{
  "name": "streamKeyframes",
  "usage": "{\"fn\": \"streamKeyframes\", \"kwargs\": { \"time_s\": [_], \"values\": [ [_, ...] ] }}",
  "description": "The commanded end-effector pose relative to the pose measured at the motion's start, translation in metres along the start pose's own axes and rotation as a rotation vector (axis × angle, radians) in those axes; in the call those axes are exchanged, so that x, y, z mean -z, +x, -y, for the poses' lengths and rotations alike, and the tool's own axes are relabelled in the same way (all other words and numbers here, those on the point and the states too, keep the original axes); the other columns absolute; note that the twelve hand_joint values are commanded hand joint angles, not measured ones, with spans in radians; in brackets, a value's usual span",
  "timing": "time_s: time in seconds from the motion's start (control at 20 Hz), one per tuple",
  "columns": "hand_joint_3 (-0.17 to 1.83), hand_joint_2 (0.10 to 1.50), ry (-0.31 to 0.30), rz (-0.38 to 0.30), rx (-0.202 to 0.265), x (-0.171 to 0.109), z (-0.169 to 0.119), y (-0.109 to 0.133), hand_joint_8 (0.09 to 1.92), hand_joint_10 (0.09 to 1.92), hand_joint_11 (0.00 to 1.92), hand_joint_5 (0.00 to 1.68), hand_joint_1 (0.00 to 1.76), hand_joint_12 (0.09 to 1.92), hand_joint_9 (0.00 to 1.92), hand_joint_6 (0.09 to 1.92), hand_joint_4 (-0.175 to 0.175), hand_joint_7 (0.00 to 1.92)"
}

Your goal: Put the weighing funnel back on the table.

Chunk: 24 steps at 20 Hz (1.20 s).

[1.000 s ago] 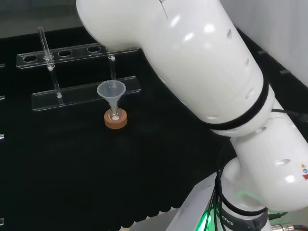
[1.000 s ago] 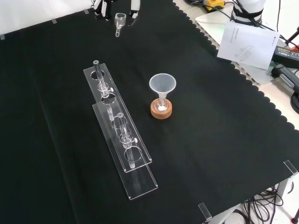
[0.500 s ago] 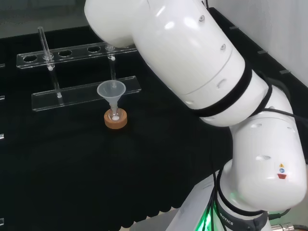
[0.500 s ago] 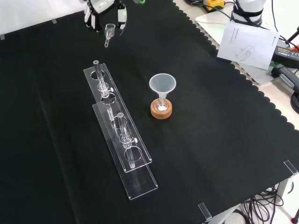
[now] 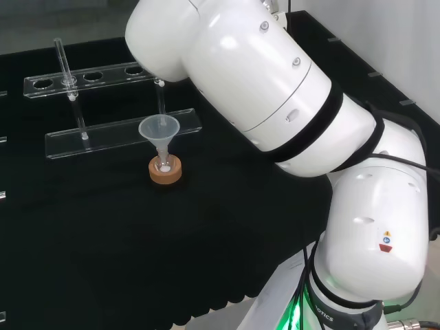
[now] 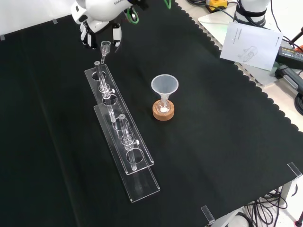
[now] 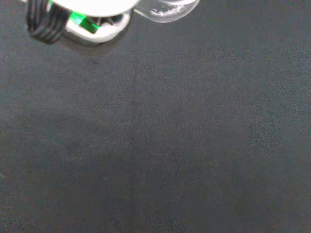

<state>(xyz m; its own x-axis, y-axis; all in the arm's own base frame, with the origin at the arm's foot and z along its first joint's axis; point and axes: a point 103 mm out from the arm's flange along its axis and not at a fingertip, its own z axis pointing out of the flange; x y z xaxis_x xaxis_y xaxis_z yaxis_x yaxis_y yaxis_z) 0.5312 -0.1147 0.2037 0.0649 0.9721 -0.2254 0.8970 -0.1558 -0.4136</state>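
In the front view the hand (image 6: 97, 21) comes in at the top left with its fingers curled down round a small clear weighing funnel (image 6: 104, 48). The piece hangs stem down, above the cloth, just over the far end of the clear tube rack (image 6: 124, 137). The wrist view catches a clear rounded edge of the weighing funnel (image 7: 167, 10) against a blurred white part of the hand (image 7: 92, 7), with bare black cloth beyond.
The big funnel (image 6: 164, 87) (image 5: 159, 130) stands in a small flask on a cork ring (image 6: 163, 111) mid-cloth. The tube rack (image 5: 110, 103) holds no glass tubes. The arm's white links (image 5: 275, 103) fill the head view's right. Papers and cables lie off the cloth at the front view's top right.
In the front view the hand has moved left and nearer with the weighing funnel, from the top edge to just over the rack's far end. In the head view the arm's links have swung.
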Motion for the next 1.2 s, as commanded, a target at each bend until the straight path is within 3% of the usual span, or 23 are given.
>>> {"fn": "streamKeyframes", "kwargs": {
  "time_s": [0.05,0.9,1.2],
  "values": [
    [0.73,0.69,-0.014,0.006,-0.011,-0.017,-0.018,0.0,0.66,0.45,0.67,1.12,1.08,1.17,0.8,0.97,0.175,0.53],
    [0.73,0.68,0.031,-0.002,-0.017,-0.062,-0.046,-0.003,0.67,0.45,0.68,1.13,1.09,1.16,0.81,0.96,0.175,0.54],
    [0.73,0.68,0.047,0.03,-0.013,-0.078,-0.059,-0.001,0.67,0.45,0.69,1.13,1.09,1.15,0.81,0.96,0.175,0.54]
  ]
}}
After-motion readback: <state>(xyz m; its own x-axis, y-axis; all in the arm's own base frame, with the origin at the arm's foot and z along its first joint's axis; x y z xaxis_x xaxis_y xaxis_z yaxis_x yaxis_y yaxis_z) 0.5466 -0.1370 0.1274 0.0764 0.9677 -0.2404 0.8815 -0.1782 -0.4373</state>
